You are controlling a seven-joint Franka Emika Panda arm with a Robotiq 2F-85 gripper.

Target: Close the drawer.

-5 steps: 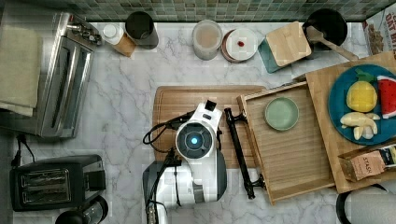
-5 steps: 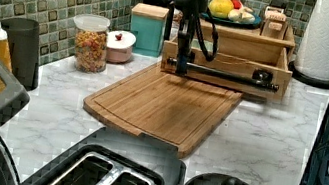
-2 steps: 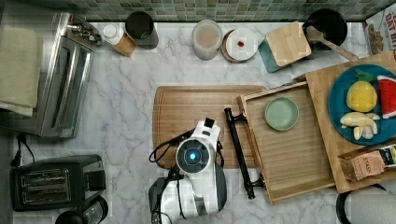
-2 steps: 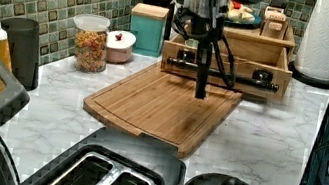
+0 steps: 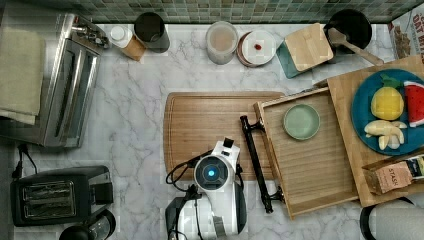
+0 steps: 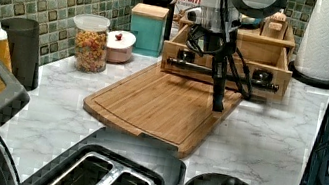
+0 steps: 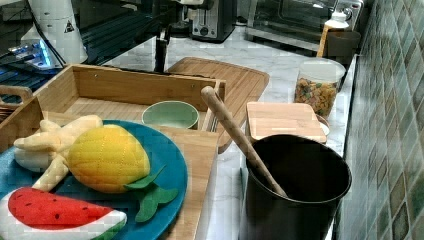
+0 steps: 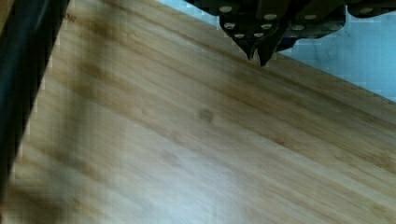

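Observation:
The drawer (image 5: 312, 152) stands pulled out, a light wooden tray with a long black bar handle (image 5: 256, 162) across its front. It also shows in the left view (image 6: 231, 58) and the right view (image 7: 100, 90). A pale green bowl (image 5: 301, 121) sits inside it. My gripper (image 6: 218, 104) points straight down, shut with nothing held, its tips (image 8: 258, 55) just above the wooden cutting board (image 5: 210, 130). It hangs a short way in front of the handle (image 6: 221, 73), not touching it. In the top view my wrist (image 5: 212, 173) covers the fingers.
A wooden top (image 5: 350, 100) beside the drawer bears a blue fruit plate (image 5: 387, 111). A jar (image 5: 222, 42), teal box (image 5: 303, 51) and black utensil pot (image 5: 353, 25) line the tiled wall. A toaster (image 5: 55, 196) and toaster oven (image 5: 70, 85) stand at the top view's left.
My arm has moved toward the top view's bottom, along and slightly away from the handle. In the left view the gripper shifted right and lower, down over the cutting board.

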